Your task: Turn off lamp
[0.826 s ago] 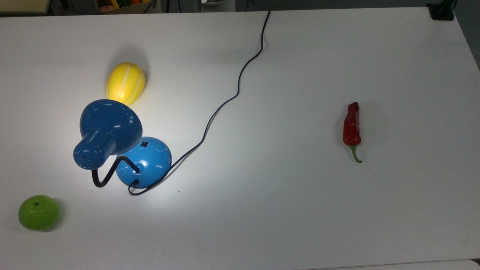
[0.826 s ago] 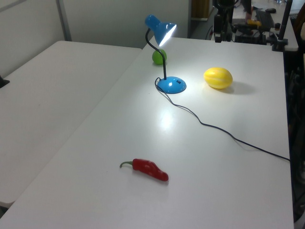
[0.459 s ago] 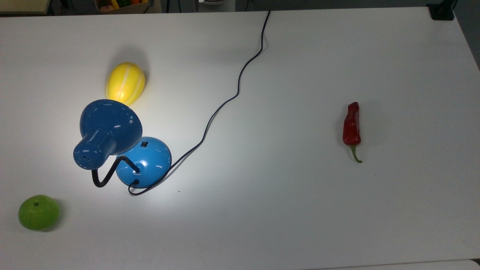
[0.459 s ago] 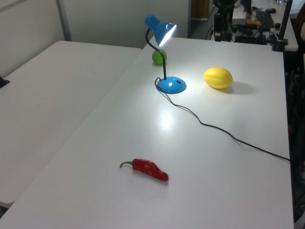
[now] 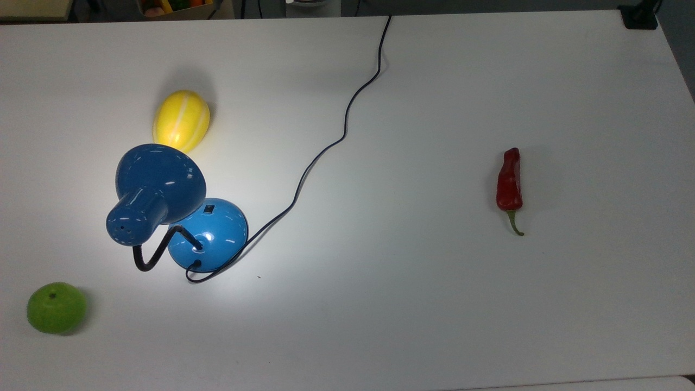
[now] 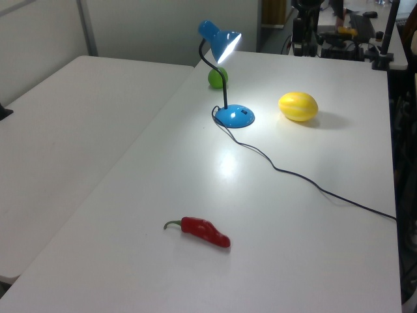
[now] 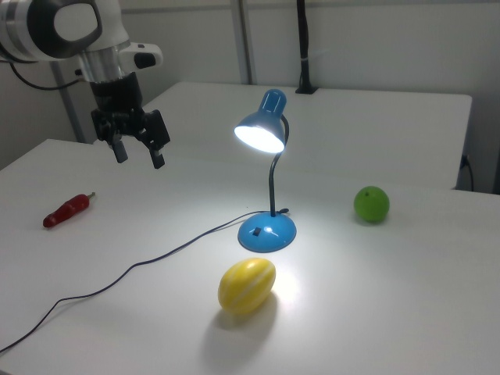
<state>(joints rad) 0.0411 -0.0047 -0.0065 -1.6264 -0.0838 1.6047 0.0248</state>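
Note:
The blue lamp [image 5: 157, 190] stands on the white table at the top view's left, its shade lit and casting a bright patch. Its domed base [image 5: 209, 234] carries a small black switch [image 5: 209, 208], and a black cord [image 5: 326, 149] runs off toward the far edge. The lamp [image 6: 225, 72] glows in the left view, and the lamp [image 7: 266, 176] also shines in the right view. My gripper [image 7: 139, 155] hangs open in the air at the right view's upper left, well away from the lamp, holding nothing.
A yellow melon [image 5: 181, 120] lies just beyond the shade. A green apple [image 5: 56, 307] sits near the top view's lower left corner. A red chili pepper [image 5: 509, 184] lies at the top view's right. The cord crosses the table's middle.

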